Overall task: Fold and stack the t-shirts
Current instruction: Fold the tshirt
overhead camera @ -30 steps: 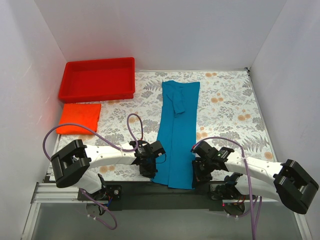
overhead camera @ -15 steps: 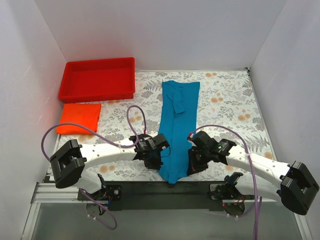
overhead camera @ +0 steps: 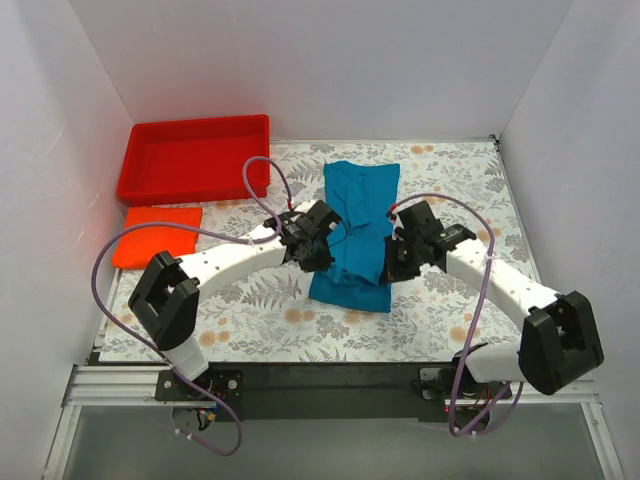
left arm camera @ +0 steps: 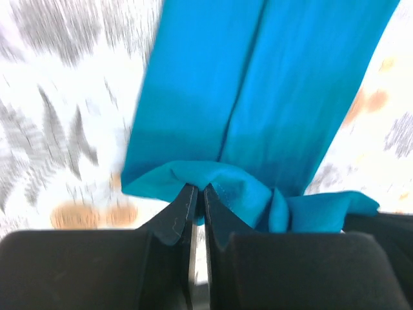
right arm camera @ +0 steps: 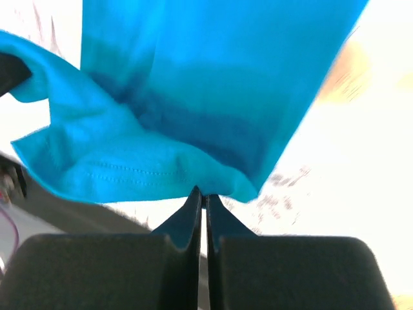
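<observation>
The teal-blue t-shirt lies in a long strip on the table's middle, its near part lifted and carried back over itself. My left gripper is shut on the hem's left corner. My right gripper is shut on the hem's right corner. Between the two grippers the held hem sags. The folded edge lies toward the near side. The orange-red t-shirt sits folded flat at the left, apart from both grippers.
A red plastic tray stands at the back left, just behind the orange-red shirt. White walls close in the flowered tablecloth on three sides. Purple cables arc over both arms.
Both grippers closed on the teal shirt's near hem, lifted it and carried it away from the arm bases toward the collar, doubling the strip over itself.
</observation>
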You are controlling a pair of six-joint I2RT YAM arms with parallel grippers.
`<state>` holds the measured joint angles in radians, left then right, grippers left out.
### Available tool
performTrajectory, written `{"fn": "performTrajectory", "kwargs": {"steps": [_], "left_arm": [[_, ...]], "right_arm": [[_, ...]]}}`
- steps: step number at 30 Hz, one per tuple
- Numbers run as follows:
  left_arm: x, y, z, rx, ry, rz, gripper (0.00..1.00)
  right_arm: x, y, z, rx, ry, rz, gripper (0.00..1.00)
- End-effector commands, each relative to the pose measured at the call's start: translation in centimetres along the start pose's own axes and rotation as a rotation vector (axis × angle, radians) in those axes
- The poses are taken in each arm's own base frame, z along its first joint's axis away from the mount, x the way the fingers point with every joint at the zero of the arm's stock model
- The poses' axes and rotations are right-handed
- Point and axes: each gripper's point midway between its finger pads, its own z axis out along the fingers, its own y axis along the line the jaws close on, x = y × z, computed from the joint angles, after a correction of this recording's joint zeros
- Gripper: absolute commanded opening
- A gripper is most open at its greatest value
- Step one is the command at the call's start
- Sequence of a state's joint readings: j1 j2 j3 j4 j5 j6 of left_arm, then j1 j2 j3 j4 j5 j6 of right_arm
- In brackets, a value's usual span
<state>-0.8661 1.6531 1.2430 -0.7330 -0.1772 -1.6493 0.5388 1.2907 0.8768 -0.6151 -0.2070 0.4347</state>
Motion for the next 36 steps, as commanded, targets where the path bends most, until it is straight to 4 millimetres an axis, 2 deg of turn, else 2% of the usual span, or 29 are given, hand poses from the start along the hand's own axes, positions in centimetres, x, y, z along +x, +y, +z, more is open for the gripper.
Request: {"fn": "performTrajectory", "kwargs": {"steps": [1,5,9,13,18,23,28,29,31,32,33,34,36], "left_arm": [[-5.3,-0.1,0.4,-0.043,-0.143,0.015,0.00],[-9.2,-1.0,1.9,-0.059,-0.202,0.013,0.00],[-11.9,-0.9,4.1,-0.065,-0.230,-0.006,0.00],[-14.6,-1.3,5.4,-0.036,-0.278,-0.020,0.00],[-15.9,-1.6,7.2,-0.024,-0.296,-0.018,0.00],[-16.3,-1.6,9.5,-0.018,-0.302,0.007,0.00],[-16.1,-1.7,10.9,-0.016,-0.299,0.026,0.00],[-16.2,-1.6,11.2,-0.021,-0.299,0.031,0.03],[-16.1,-1.6,11.4,-0.024,-0.297,0.039,0.19],[-16.4,-1.8,10.8,-0.016,-0.307,0.041,0.32],[-16.5,-1.9,10.3,-0.009,-0.313,0.039,0.32],[-16.3,-1.7,10.1,-0.010,-0.314,0.032,0.39],[-16.8,-2.5,7.8,0.024,-0.360,0.028,0.48]], "right_arm": [[-4.4,-1.4,-0.7,0.031,-0.071,-0.053,0.01],[-7.8,-3.3,-0.6,0.070,-0.108,-0.036,0.01],[-10.8,-5.0,-0.3,0.075,-0.135,-0.004,0.01],[-13.1,-6.0,0.9,0.071,-0.141,0.018,0.01],[-15.2,-6.8,2.1,0.059,-0.150,0.028,0.01],[-15.5,-8.3,3.8,0.076,-0.129,0.049,0.01],[-15.2,-10.0,5.0,0.113,-0.116,0.073,0.01],[-15.4,-10.2,5.0,0.119,-0.124,0.073,0.03],[-16.0,-10.2,4.9,0.130,-0.138,0.062,0.18],[-16.6,-10.0,4.4,0.131,-0.162,0.053,0.26],[-16.7,-10.0,4.4,0.132,-0.166,0.049,0.29],[-17.1,-9.5,3.9,0.126,-0.187,0.035,0.31],[-17.3,-9.0,3.2,0.129,-0.211,0.006,0.35]]}}
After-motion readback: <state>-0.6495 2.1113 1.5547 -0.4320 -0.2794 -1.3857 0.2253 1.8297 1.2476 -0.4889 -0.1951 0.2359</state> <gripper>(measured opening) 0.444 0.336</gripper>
